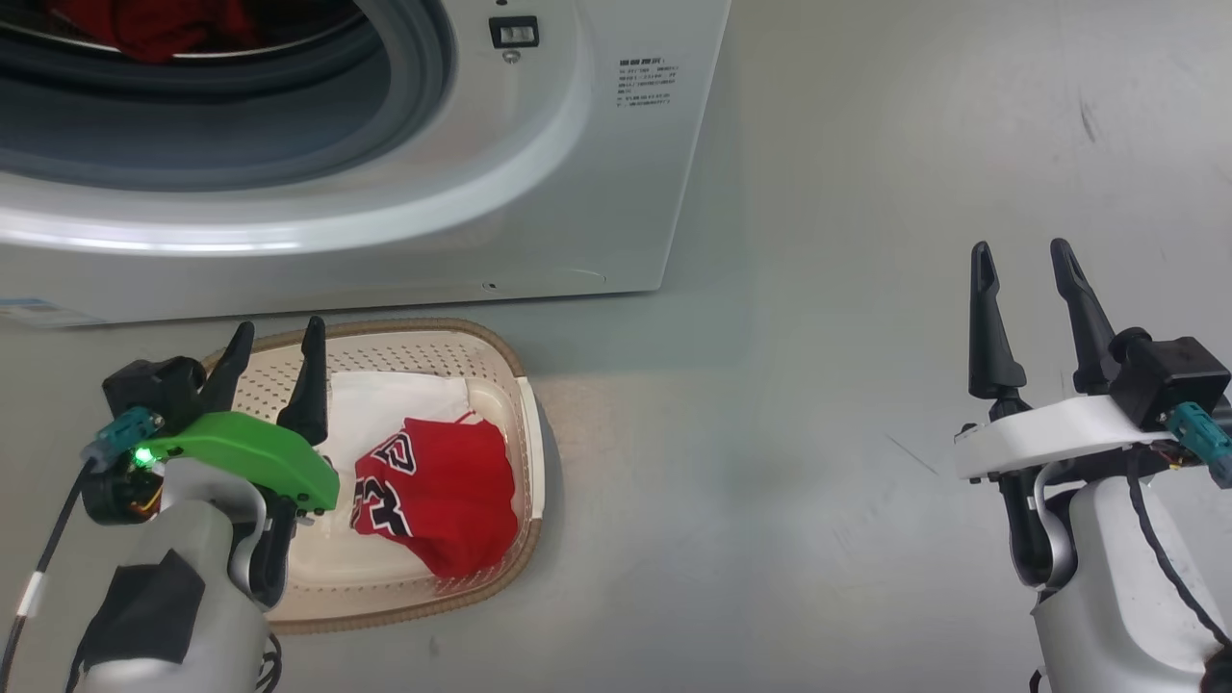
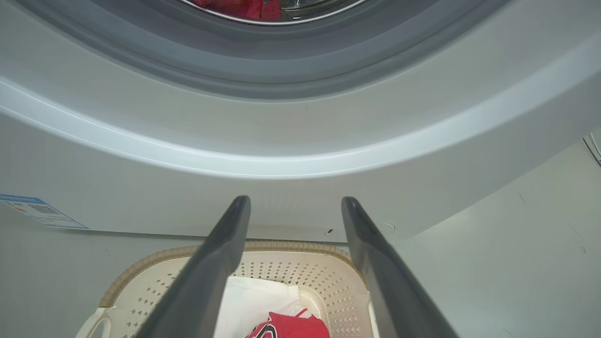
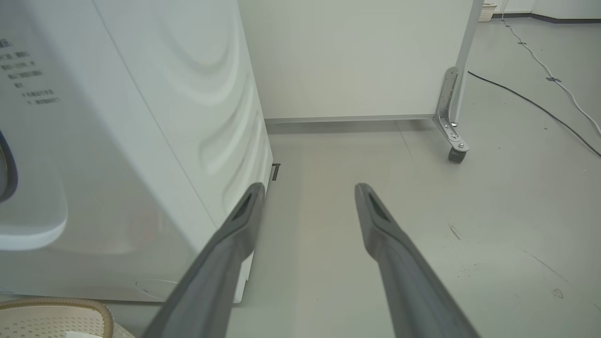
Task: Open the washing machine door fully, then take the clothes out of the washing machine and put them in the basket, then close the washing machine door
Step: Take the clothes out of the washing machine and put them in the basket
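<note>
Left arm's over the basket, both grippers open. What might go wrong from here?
1. Red clothes are still in the drum; closing up now would leave them behind.
2. The basket already holds a jersey and white fabric; another garment may spill over its rim.
3. Reaching up, the left gripper could snag the grey gasket.

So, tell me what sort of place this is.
Likely a lab or test room staged as a laundry corner: a washing machine on a bare grey floor, a wheeled white partition and loose cables.
</note>
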Controlling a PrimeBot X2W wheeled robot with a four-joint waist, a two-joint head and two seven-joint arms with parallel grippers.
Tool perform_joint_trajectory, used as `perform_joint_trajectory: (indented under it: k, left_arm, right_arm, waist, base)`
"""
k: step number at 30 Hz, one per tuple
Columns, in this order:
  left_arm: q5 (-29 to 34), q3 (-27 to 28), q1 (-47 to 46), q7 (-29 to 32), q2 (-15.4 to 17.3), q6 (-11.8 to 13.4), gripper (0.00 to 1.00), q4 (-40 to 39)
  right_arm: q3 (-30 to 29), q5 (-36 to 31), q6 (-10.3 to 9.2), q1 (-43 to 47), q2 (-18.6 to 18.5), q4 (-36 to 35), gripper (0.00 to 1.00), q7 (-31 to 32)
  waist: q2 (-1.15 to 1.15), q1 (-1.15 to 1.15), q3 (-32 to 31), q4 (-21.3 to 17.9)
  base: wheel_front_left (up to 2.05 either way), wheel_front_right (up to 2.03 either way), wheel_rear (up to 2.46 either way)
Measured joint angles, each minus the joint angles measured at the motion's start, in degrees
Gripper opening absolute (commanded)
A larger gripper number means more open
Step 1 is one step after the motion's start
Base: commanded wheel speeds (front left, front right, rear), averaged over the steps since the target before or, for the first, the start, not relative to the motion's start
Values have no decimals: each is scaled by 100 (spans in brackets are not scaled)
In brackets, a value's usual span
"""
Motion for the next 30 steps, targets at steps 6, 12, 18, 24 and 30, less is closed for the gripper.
perform_joint_trajectory:
  k: [6,12,18,24,30]
  left_arm:
    - [238,417,460,0,35,89,100,-686]
    - [468,690,923,0,11,132,100,-1283]
    - [746,860,1352,0,-62,171,100,-1760]
    - [995,968,1766,0,-97,236,100,-2217]
    - [1157,1111,2187,0,-105,285,100,-2587]
  right_arm:
    - [-19,0,20,167,4,54,100,0]
    - [-25,7,51,344,7,98,100,0]
    - [-57,20,51,606,16,122,100,0]
    - [-52,52,52,819,32,115,100,0]
    - [-15,51,53,930,38,102,100,0]
  waist:
    - [0,0,-471,64]
    - [0,0,-958,99]
    - [0,0,-1448,123]
    - [0,0,-1874,161]
    - [0,-1,-2196,195]
  base:
    - [0,0,0]
    - [0,0,0]
    - [0,0,0]
    - [0,0,0]
    - [0,0,0]
